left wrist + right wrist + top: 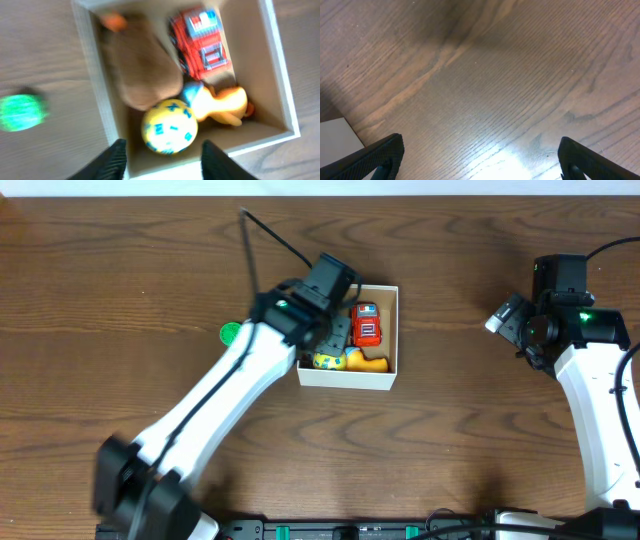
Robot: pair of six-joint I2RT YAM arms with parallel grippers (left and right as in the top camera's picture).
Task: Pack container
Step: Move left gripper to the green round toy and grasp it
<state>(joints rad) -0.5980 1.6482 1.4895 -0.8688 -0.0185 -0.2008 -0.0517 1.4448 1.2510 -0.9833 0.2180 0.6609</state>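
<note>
The container [392, 330] is a white-walled square box with a tan inside, at the table's middle; it also shows in the left wrist view [283, 95]. Inside lie a red toy truck [200, 42], a brown plush toy [145, 70], a yellow ball with blue marks [169, 127] and an orange duck [225, 105]. My left gripper [162, 160] is open and empty, high above the brown plush toy in the box. A green ball [20, 112] lies on the table left of the box. My right gripper [480, 160] is open and empty over bare wood at the right.
The green ball also shows in the overhead view [231, 333], partly hidden by my left arm. A black cable [275, 238] runs along my left arm. A white corner [337, 140] shows at the left of the right wrist view.
</note>
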